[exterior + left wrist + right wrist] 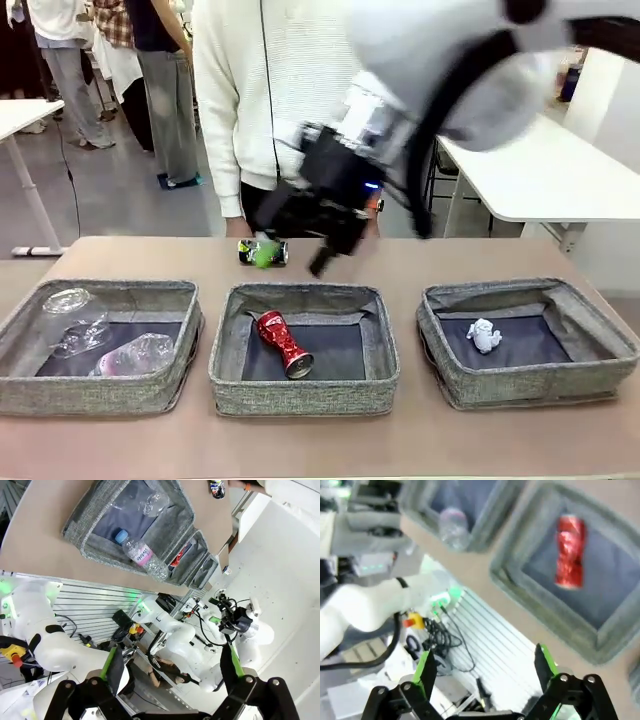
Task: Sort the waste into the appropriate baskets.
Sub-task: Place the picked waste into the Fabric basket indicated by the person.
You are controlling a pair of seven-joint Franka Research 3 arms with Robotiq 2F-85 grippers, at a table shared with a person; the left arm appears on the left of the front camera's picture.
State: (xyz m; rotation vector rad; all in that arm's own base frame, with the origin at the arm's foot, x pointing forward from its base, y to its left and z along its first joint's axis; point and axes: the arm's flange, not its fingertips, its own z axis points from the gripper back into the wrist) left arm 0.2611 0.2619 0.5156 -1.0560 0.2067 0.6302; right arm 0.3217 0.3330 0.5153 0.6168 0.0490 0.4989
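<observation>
Red drink can (283,343) lies binned in the middle basket (303,395); behind it, the empty wide-open right gripper (300,235) must next grasp the dark printed can (262,253).

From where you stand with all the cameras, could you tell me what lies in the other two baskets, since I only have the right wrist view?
Observer: The right basket holds a small white paper wad.
Operator: Thank you. And the left one?
Observer: The left basket holds a clear plastic bottle and a clear plastic cup.
Operator: Is anything left on the table?
Observer: Yes, a dark can lies beyond the middle basket, near the person.
</observation>
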